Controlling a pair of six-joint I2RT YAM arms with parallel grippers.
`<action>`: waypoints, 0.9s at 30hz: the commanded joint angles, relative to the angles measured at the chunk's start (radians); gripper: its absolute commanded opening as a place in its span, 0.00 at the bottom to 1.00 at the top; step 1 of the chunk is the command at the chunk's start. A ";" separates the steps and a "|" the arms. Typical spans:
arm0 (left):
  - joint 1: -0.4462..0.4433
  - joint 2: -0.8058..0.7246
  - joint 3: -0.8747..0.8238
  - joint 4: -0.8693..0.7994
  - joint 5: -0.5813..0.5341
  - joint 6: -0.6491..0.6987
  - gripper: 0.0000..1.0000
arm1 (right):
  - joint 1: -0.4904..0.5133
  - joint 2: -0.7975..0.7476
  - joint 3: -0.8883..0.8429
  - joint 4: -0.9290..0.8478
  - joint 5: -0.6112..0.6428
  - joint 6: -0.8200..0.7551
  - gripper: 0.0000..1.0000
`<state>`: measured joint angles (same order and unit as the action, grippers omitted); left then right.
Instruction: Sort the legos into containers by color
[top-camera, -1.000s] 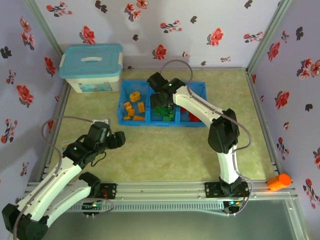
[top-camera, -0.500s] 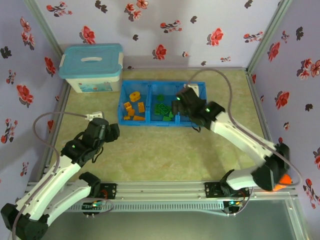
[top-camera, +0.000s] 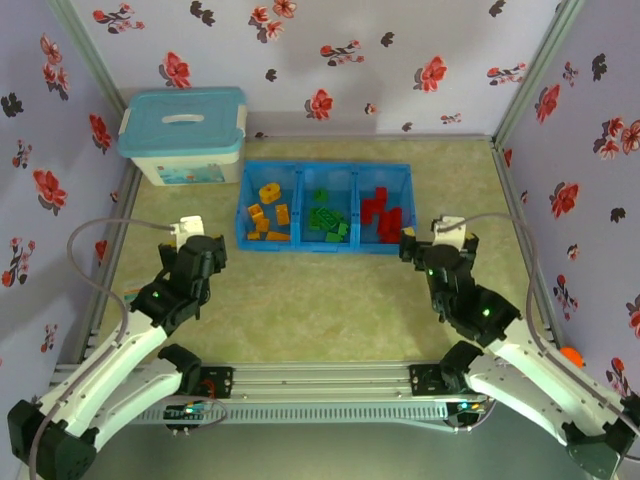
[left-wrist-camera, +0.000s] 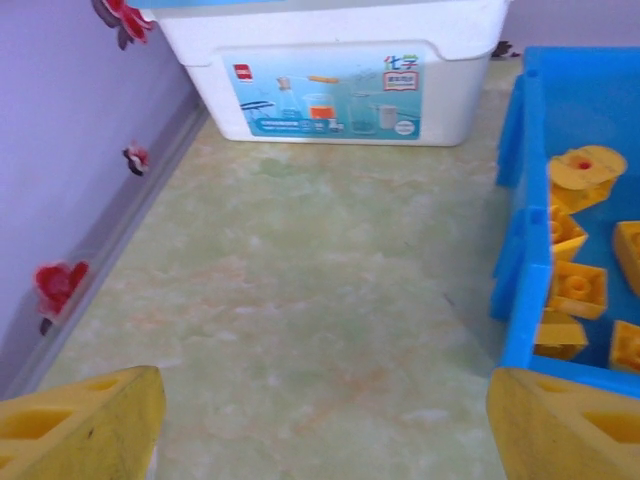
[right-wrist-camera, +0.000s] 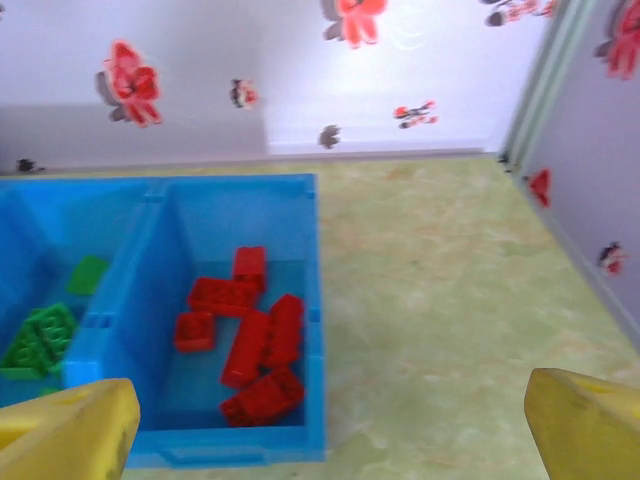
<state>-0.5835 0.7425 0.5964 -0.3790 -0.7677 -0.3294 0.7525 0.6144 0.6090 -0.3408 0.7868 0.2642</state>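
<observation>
Gaping empty, left gripper (left-wrist-camera: 320, 428) and right gripper (right-wrist-camera: 325, 430) hang near the 3 containers (top-camera: 325, 249); storage box (top-camera: 182, 135) apparently just beside them.

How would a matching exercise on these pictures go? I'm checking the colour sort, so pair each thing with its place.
Things:
1 orange-yellow legos
2 green legos
3 red legos
4 white storage box

Places:
a right compartment of the blue tray
b back left of the tray, by the wall
c left compartment
d middle compartment

Pairs: 1-c, 2-d, 3-a, 4-b
</observation>
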 joint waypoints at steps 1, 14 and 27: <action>0.002 -0.035 -0.064 0.121 -0.118 0.094 0.84 | -0.005 -0.081 -0.093 0.031 0.145 -0.025 0.99; -0.008 -0.098 -0.213 0.235 -0.203 0.097 0.93 | -0.004 -0.281 -0.224 -0.087 0.284 0.043 0.99; -0.010 -0.119 -0.289 0.362 -0.337 0.186 1.00 | -0.005 -0.308 -0.279 -0.005 0.349 -0.003 0.99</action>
<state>-0.5854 0.6388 0.3592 -0.1284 -1.0058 -0.2054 0.7525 0.3195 0.3492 -0.3893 1.0660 0.2790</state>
